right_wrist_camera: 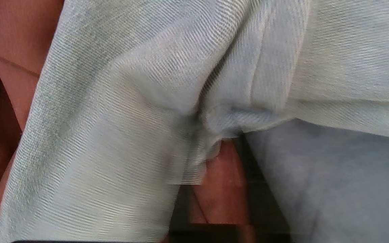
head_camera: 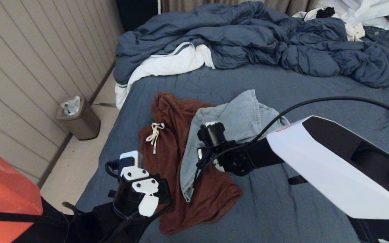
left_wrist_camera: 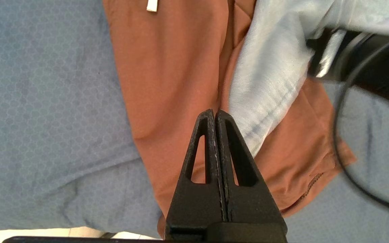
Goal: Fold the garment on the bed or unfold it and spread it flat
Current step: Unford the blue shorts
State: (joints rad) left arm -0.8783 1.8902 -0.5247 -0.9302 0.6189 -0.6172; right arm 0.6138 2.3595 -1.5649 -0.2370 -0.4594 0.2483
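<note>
Right fingers (right_wrist_camera: 211,158) pinch the pale-blue garment (head_camera: 228,125) — left fingers (left_wrist_camera: 214,118) closed, beside it.

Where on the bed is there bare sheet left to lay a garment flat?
Bare bed sheet lies between the heaped duvet and the pale blue garment, and on its right side. A strip runs left of the rust shorts to the edge. The near middle is crowded: both garments overlap, right gripper on the blue one, left gripper beside.
</note>
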